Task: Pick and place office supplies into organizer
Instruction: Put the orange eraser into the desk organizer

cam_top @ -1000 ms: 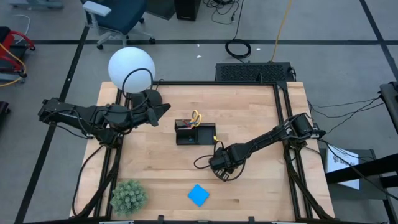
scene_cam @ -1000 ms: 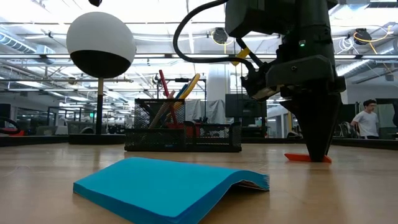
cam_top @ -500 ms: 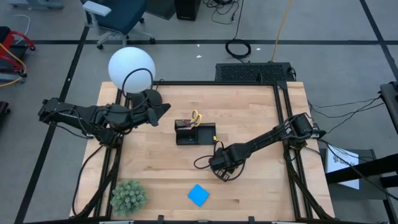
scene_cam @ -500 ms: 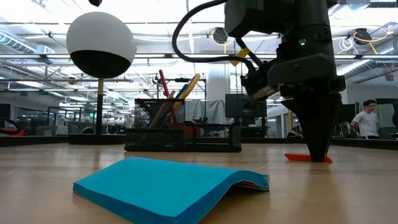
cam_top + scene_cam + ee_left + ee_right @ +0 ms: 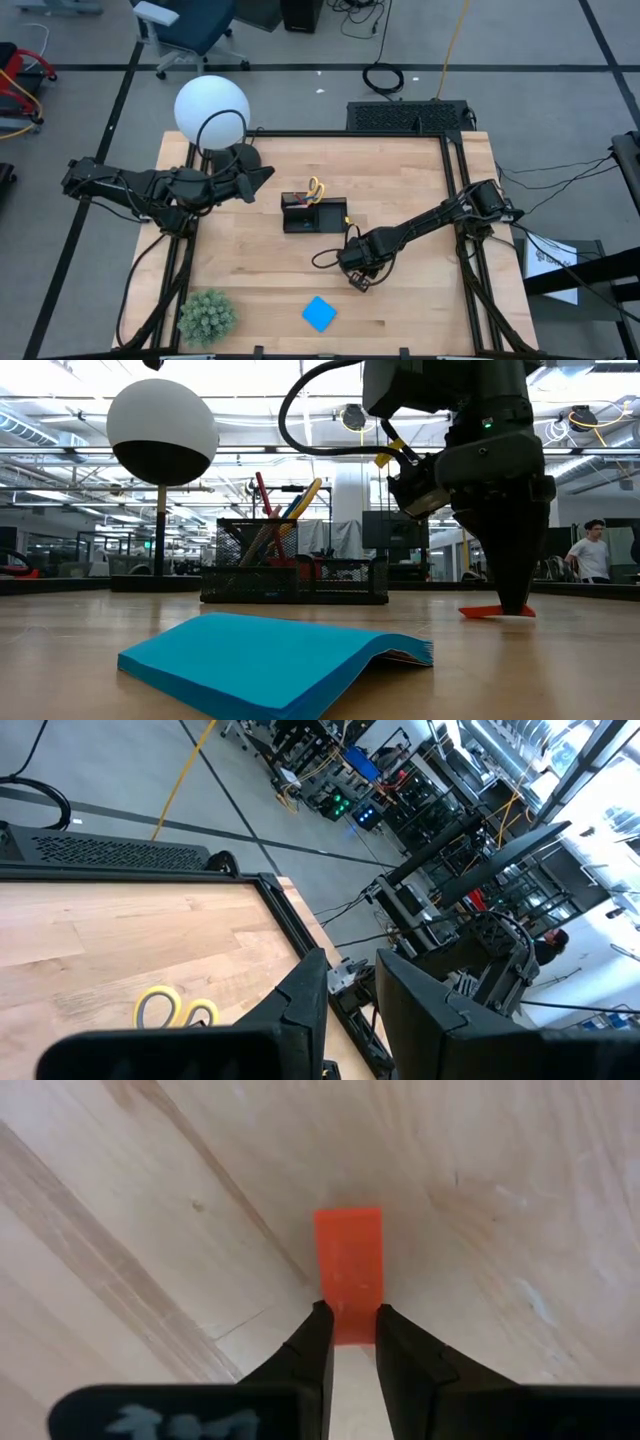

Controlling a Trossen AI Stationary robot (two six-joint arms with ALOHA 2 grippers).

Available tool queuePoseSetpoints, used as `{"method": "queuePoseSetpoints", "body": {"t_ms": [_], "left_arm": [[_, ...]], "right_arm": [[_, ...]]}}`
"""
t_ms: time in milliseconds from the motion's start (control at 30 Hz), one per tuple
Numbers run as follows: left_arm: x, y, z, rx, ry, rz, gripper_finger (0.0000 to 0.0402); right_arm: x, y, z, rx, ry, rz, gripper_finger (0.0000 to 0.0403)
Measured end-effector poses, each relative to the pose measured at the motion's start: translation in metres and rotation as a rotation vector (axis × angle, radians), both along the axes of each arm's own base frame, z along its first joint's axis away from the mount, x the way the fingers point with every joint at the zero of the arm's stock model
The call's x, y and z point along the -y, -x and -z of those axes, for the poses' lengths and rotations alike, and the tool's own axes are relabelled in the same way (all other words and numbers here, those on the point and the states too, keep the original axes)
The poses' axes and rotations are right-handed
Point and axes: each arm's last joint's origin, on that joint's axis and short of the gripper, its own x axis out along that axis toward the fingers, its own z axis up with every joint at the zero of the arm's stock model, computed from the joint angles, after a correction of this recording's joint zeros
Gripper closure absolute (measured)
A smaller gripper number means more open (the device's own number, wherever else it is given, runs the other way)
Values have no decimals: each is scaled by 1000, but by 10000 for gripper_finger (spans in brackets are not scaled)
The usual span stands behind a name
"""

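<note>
A small orange-red eraser [image 5: 348, 1265] is at the table's middle right, with my right gripper [image 5: 350, 1335] pointing down and shut on it; the low view shows it at the fingertips [image 5: 480, 612]. The black mesh organizer [image 5: 314, 214] stands mid-table with yellow-handled scissors [image 5: 315, 187] and pens upright in its tall compartment. A blue note pad [image 5: 319, 313] lies flat near the front edge. My left gripper [image 5: 268, 175] hangs raised beside the lamp, open, with nothing between its fingers. My right gripper pinches the eraser by one short end [image 5: 348, 1320], a finger on each long side. The fingers come from above, pointing down. The eraser lies about level and sticks out sideways from the fingertips [image 5: 513, 600], at or just above the tabletop; which, I cannot tell.
A white globe lamp [image 5: 211, 110] on a round black base stands at the far left, and a green spiky plant [image 5: 206, 316] at the near left corner. Bare wood lies between the eraser and the organizer. A person [image 5: 592, 555] stands in the room beyond the table.
My right gripper has risen very slightly with the eraser pinched at its tips; the eraser sits a touch higher in the low view than before. The left arm, the note pad and the organizer have kept still.
</note>
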Motion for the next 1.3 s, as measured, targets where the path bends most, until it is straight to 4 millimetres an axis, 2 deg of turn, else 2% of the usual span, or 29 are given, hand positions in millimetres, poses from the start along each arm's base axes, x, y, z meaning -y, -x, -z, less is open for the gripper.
{"method": "queuePoseSetpoints", "body": {"t_ms": [267,500,700,1067,1300], "left_arm": [[0,0,0,0,0,0,321],[0,0,0,0,0,0,321],[0,0,0,0,0,0,321],[0,0,0,0,0,0,321],[0,0,0,0,0,0,321]], "right_arm": [[3,-1,-8,44,2,-22,353],[13,-8,-28,179,-28,-8,353],[20,-18,-42,322,-54,-19,353],[37,-39,-52,527,-101,-9,353],[55,-51,-59,625,-125,39,353]]}}
